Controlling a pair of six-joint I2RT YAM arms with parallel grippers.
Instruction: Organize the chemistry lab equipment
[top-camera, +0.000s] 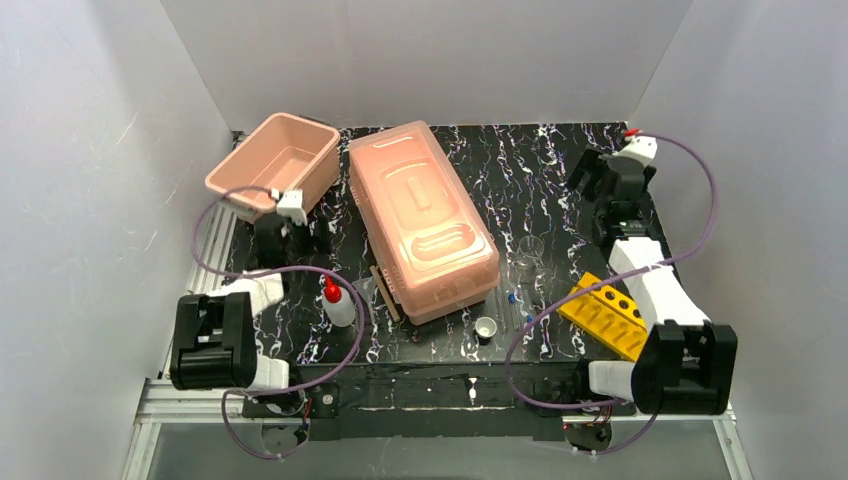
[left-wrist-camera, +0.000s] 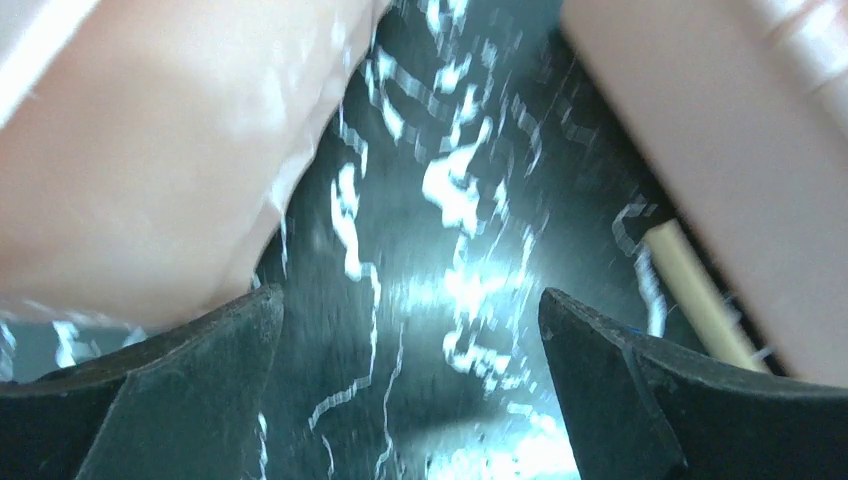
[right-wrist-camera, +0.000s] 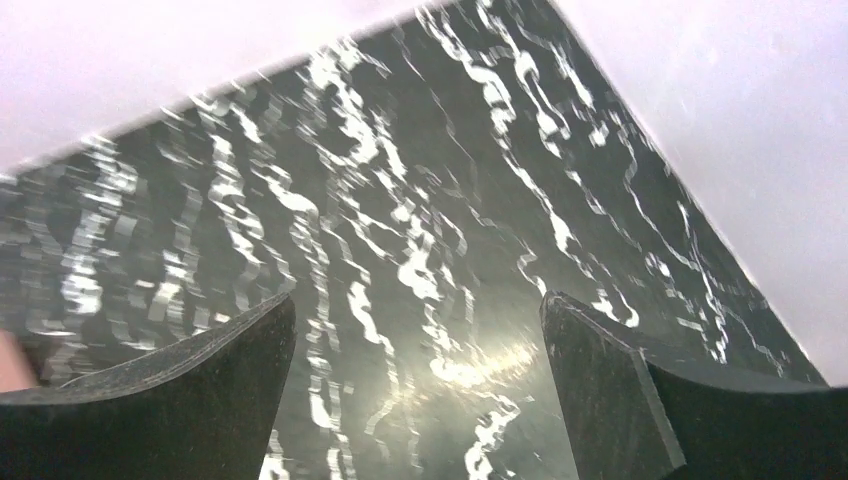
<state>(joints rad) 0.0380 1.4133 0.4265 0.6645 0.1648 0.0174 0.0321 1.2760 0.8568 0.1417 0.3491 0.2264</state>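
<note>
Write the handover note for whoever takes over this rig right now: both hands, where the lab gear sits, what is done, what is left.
Left hand: open, holding nothing, low between the open pink bin and the lidded box.
Right hand: open, holding nothing, at the far right corner.
Gear, all loose on the table: squeeze bottle near left; wooden clamps beside the box's near-left edge; tiny white cup and blue-capped tubes front centre; beaker right of the box; yellow rack near right.
Done: nothing visibly sorted.
Left: everything; tubes into the rack seems a sensible start.
</note>
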